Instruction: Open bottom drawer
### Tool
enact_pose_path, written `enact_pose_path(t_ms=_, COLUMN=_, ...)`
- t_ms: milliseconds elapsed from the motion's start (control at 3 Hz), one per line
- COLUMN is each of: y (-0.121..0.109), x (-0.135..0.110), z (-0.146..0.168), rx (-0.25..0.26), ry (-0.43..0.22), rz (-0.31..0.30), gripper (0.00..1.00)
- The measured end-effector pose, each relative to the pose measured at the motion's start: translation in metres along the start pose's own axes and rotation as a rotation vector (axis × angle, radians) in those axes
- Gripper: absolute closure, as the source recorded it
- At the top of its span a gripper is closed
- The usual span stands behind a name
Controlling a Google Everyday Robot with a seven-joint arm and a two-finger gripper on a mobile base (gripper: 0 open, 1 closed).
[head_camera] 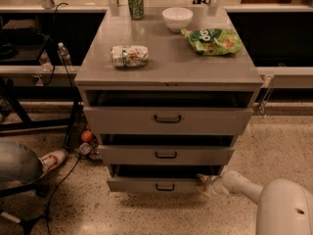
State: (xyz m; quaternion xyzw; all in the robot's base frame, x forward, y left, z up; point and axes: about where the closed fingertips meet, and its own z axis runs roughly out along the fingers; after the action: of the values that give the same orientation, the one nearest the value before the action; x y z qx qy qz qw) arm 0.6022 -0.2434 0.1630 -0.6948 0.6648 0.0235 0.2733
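Observation:
The bottom drawer [146,184] is the lowest and narrowest of three grey drawer fronts, with a small dark bar handle [165,186] at its centre. It stands pulled out a little, with a dark gap above its front. My gripper [203,184] is at the drawer's right end, at the top corner of the front, on a white arm [244,187] that comes in from the lower right. The mid-sized drawer [166,154] and the tallest drawer [167,119] above also stand slightly out.
On the cabinet top [166,67] lie a green can [135,3], a white bowl [177,18], a green chip bag [212,40] and a lying can [129,56]. A person's knee and shoe [51,159], cables and a water bottle [63,54] are at the left.

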Motion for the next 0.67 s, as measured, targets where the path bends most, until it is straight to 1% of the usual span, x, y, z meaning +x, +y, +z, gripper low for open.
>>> enact_pose_path(t_ms=333, y=-0.0001, x=-0.0002, z=-0.0003, rx=0.0, ry=0.0, rz=0.0, gripper=0.84)
enact_pose_path(t_ms=667, y=0.0, x=-0.0003, z=-0.0002, rx=0.0, ry=0.0, rz=0.0, gripper=0.53)
